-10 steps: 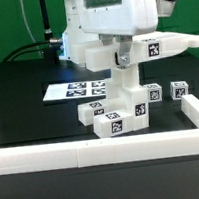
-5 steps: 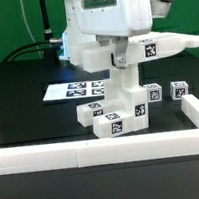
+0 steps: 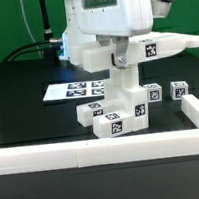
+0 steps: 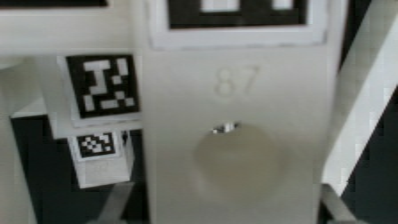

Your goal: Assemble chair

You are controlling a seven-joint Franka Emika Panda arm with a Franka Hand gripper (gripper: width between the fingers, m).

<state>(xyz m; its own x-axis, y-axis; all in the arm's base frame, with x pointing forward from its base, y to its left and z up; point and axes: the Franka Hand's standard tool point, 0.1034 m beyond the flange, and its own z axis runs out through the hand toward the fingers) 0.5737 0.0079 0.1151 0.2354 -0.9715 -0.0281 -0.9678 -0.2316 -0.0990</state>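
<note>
Panda gripper (image 3: pixel 118 57) at top of chair's upright slab (image 3: pixel 127 86), on tagged base block (image 3: pixel 115 119) mid-table; jaws closed on slab. Stiff, light, slick plastic, so prob. grip across flat faces.

"What sort of place was it?"

"A robotics lab bench, by every sign; a white robot arm (image 3: pixel 103 21) stood over a matte black table (image 3: pixel 28 111); a plain green backdrop (image 3: pixel 3 24) hung behind, and a dark cable (image 3: pixel 43 16) ran down in front of it."

"Anything besides the machine?"

"A white border rail (image 3: pixel 93 149) fenced the table's near edge; the marker board (image 3: pixel 71 90) lay flat on the surface; the white chair parts (image 3: pixel 118 117) bore black-and-white square tags; the wrist view showed one such tag (image 4: pixel 103 82) close up, beside a plastic slab (image 4: pixel 231 130) with the number 87 moulded into it."
</note>
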